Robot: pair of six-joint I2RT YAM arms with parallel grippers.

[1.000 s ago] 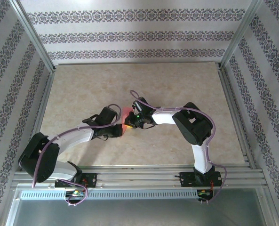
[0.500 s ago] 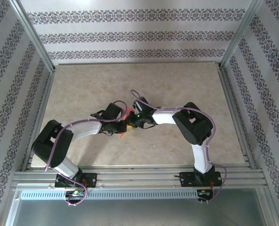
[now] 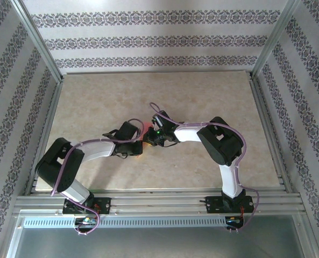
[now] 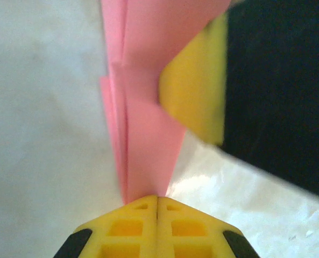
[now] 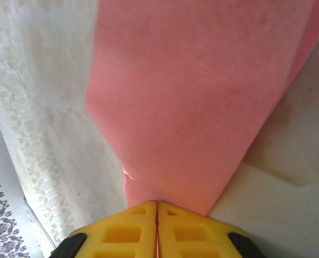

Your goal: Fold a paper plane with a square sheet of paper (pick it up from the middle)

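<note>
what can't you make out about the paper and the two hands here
left wrist view: the pink paper, pressed under the shut left hand, runs off the top edge; a blurred yellow finger covers its right side.
right wrist view: the paper clamped in the right hand is cut off at the top edge, so its tip is missing.
top view: the paper is a sliver between the wrists, too small to read its folds.

— Surface?
— Beige marbled tabletop [image 3: 94, 102], faintly glossy, pale under close view.
— Surroundings?
— Wallpaper [image 3: 159, 40] with dark floral bands on three sides. Aluminium posts [image 3: 38, 40] at the back corners. Aluminium rails [image 3: 159, 201] along the near edge, slotted white strip [image 3: 148, 221] just below.
</note>
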